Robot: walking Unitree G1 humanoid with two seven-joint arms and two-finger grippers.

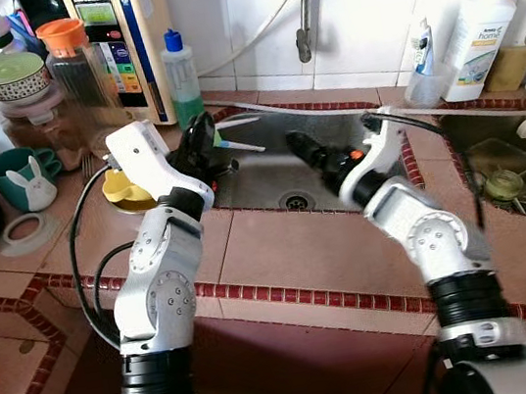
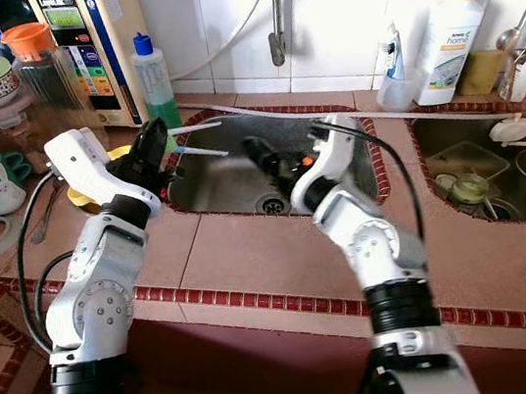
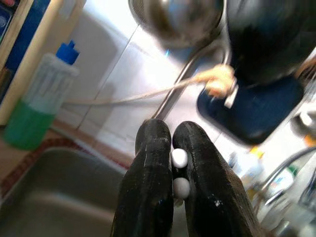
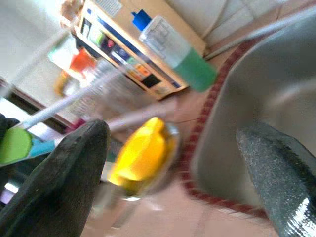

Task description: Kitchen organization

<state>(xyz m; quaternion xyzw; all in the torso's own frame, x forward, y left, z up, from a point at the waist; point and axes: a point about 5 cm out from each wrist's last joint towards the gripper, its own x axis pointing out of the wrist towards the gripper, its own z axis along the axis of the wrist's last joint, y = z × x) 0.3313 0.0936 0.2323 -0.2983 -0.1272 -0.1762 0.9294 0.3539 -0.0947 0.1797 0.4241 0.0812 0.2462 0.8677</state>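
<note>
Over the steel sink (image 1: 271, 181) set in the red-tiled surface (image 1: 310, 249), both arms reach forward. Left end effector (image 1: 203, 139) sits at the sink's left rim, fingers (image 3: 148, 163) pressed together, nothing big between them in the left wrist view. A white stick with a green-blue end (image 1: 240, 145), maybe a toothbrush, is held between the fingers, pointing into the sink. Right end effector (image 1: 301, 150) hangs over the basin near the drain (image 1: 295, 200), fingers (image 4: 64, 168) spread wide apart, holding nothing. Yellow item on a small dish (image 1: 125, 190) rests on the surface just left of the sink, by the left arm. Green-liquid bottle with blue cap (image 1: 182, 75) stands at the back wall next to a beige appliance (image 1: 121, 40). Orange-lidded jar (image 1: 76, 61) and stacked bowls (image 1: 13, 81) farther left; teal bunny mug (image 1: 23, 178) near them. White detergent bottle (image 1: 477, 36) stands right of the tap (image 1: 303, 32), beside a second sink (image 1: 507, 170).
</note>
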